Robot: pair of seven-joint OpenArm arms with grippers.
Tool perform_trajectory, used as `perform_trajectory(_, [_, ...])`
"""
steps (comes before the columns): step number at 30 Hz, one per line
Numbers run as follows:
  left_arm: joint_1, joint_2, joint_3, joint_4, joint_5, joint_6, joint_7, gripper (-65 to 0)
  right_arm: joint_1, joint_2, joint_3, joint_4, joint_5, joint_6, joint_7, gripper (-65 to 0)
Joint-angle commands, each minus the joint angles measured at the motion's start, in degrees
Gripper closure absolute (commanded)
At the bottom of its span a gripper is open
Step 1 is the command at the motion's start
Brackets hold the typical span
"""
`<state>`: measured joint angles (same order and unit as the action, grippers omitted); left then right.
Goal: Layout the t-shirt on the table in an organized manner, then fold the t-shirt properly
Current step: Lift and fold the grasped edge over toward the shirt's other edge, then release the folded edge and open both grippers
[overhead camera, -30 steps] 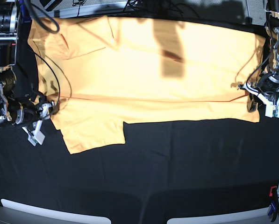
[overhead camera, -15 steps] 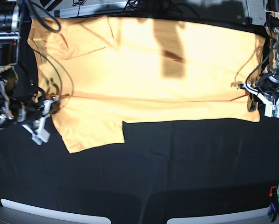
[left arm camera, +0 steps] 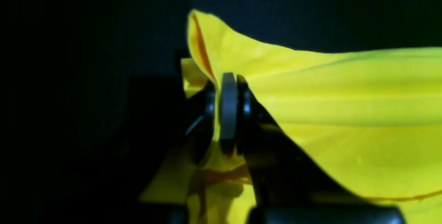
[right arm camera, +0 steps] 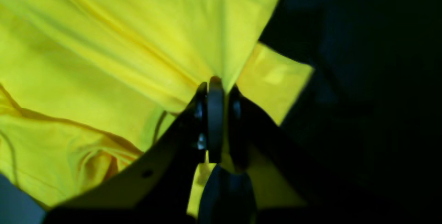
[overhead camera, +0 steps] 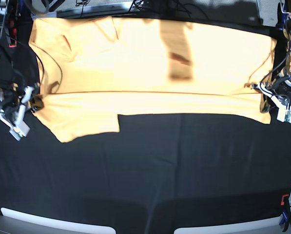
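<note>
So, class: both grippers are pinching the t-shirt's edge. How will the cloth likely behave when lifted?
Probably floppy: the t-shirt puckers into folds at the left gripper and right gripper. Likely light, since thin pinches tent it. The unheld middle would probably sag toward the table.

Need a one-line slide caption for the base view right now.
Both grippers, left and right, pinch the t-shirt spread across the black table.

free: bare table (overhead camera: 184, 170) on my near side, wide room to pass | blocked: t-shirt (overhead camera: 150, 63) covers the far strip | cables crowd the far edge
</note>
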<state>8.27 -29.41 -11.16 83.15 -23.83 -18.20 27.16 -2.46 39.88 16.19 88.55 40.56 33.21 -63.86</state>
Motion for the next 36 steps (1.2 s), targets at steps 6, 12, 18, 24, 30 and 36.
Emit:
perform_trajectory(6, [-0.48, -1.44, -0.5, 1.97, 0.26, 0.83, 2.56, 0.0, -9.55, 1.7, 6.51, 7.02, -0.87, 0.02, -0.13, 0.0])
perform_trajectory(12, [1.81, -1.44, -0.5, 3.32, 0.59, 0.83, 3.28, 0.0, -15.76, 1.55, 6.97, 7.61, -0.94, 0.04, 2.14, 0.0])
perform_trajectory(18, [3.96, -1.44, -0.5, 3.37, 4.94, 0.9, 2.99, 0.0, -16.76, -0.96, 6.99, 7.58, -1.33, 0.04, 3.8, 0.0])
perform_trajectory(24, [4.09, -1.44, -0.5, 3.37, 4.98, 0.87, 2.47, 0.0, -16.74, -3.06, 7.02, 7.56, -1.14, 0.04, 5.14, -14.3])
perform_trajectory(30, [3.93, -1.44, -0.5, 3.5, 6.91, 1.38, 1.07, -25.6, -14.53, -2.78, 7.17, 7.56, 2.4, 0.02, 6.4, -31.0])
perform_trajectory(36, [3.91, -1.4, -0.5, 3.74, 6.91, 3.89, -1.18, -32.1, -7.17, -3.1, 7.15, 7.52, 1.18, -1.49, 6.36, -31.0])
